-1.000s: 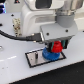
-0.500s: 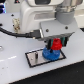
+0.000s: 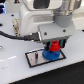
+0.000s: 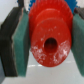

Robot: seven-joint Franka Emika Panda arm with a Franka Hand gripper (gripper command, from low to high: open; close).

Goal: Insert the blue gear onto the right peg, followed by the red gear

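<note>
Gripper clamped on red gear, pads tight vs both sides. Red gear directly atop blue gear, over grey plate on counter.

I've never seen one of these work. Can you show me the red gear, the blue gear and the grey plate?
red gear (image 4: 47,42), wrist view: its face beside the centre hole.
blue gear (image 3: 50,55), exterior view: its rim under the red one.
grey plate (image 3: 34,58), exterior view: its bare surface.

Bare plate beside stacked gears
</note>
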